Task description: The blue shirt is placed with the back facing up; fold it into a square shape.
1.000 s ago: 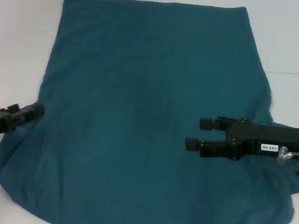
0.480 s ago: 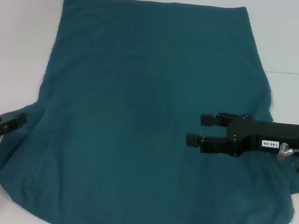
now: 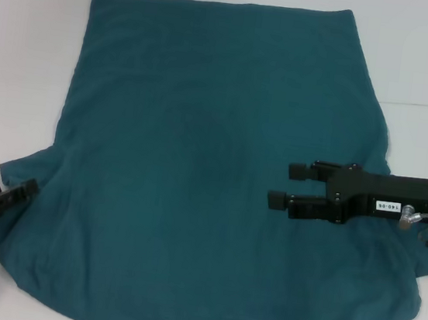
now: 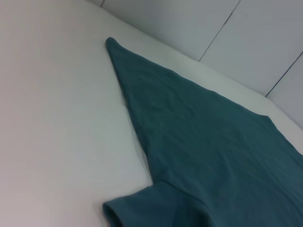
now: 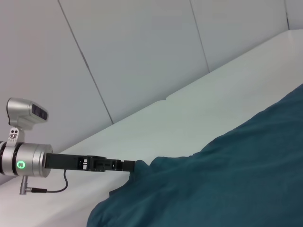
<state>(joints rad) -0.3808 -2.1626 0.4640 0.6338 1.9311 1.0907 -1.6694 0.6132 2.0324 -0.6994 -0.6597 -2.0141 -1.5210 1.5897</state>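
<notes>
A: Where is the blue shirt (image 3: 204,174) at this moment?

B: It lies spread flat on the white surface (image 3: 22,66), plain side up. The straight hem is at the far edge; the sleeves flare out on the near side, toward the robot. It covers most of the head view.

A: Has any fold gone in?

B: None that I can see. Both sleeves are out to the sides and the body is a single open layer with a few soft ripples. As I judge it, the whole fold is yet to be made: sleeves or sides in, then the length doubled to bring it to a square.

A: And the grippers?

B: The right gripper (image 3: 279,186) reaches in from the right over the near right part of the cloth, its two fingers (image 3: 298,171) plainly apart with nothing between them. It does not touch the fabric. The left gripper (image 3: 28,186) is low at the left edge, its tip at the border of the left sleeve (image 4: 156,208). It is apart.

A: What does the left wrist camera show?

B: The sleeve close up, lying loose on the surface, and the shirt's long side edge running away toward the far corner.
</notes>
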